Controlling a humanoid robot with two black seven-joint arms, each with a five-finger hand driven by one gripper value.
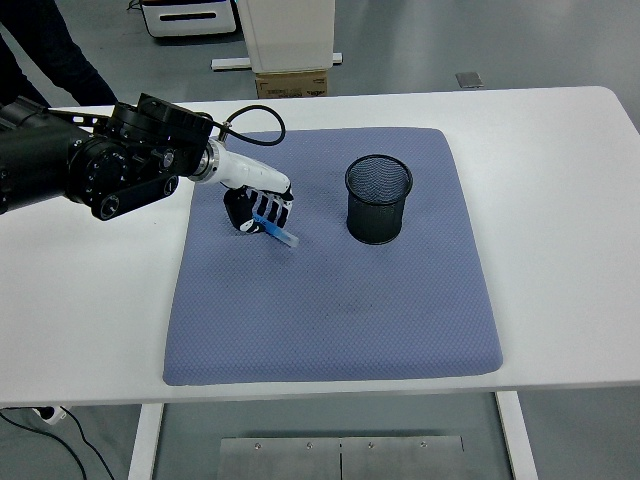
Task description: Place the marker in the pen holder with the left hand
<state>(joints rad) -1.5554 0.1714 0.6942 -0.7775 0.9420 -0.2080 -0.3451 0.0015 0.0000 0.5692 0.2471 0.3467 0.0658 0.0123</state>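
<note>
Left of the black mesh pen holder, over the blue mat, the left hand is seen with its fingers curled around a blue marker, which is held tilted, its lower end pointing toward the mat.

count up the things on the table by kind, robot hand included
blue marker, held in the hand: 1
black wire-mesh pen holder: 1
blue-grey padded mat: 1
left hand of the robot: 1
total: 4
</note>
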